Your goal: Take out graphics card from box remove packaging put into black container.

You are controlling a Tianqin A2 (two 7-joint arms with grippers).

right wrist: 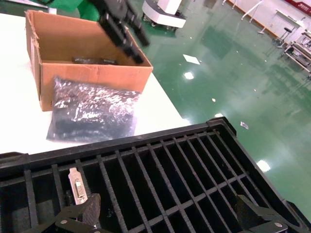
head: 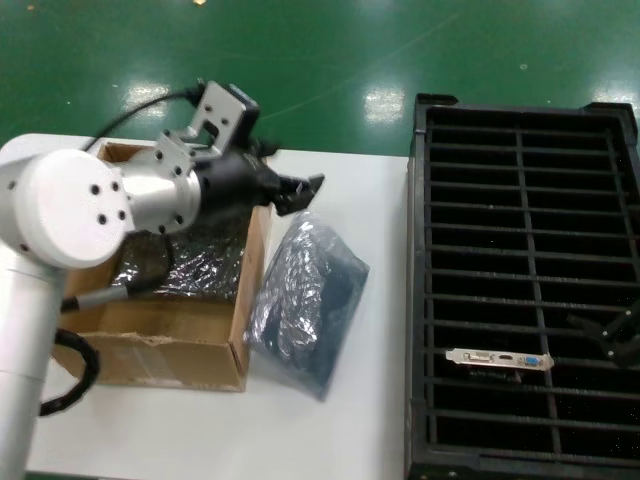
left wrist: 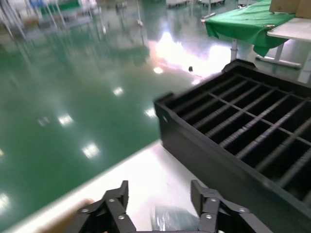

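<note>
The right gripper (right wrist: 165, 218), spread and empty, hangs over the black container (head: 424, 300), the graphics card (head: 499, 359) slotted just beside it. The left gripper (head: 300, 189), also spread, hovers above the packaging (head: 305, 295) beside the box (head: 170, 360). A careless withdrawal might clip the card's bracket.

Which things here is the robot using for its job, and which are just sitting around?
For the job:
graphics card, standing in a slot of the black container
box
packaging, lying on the table beside the box
left claw, open above the packaging
right claw, open over the container

Just around:
white table
green floor
</note>
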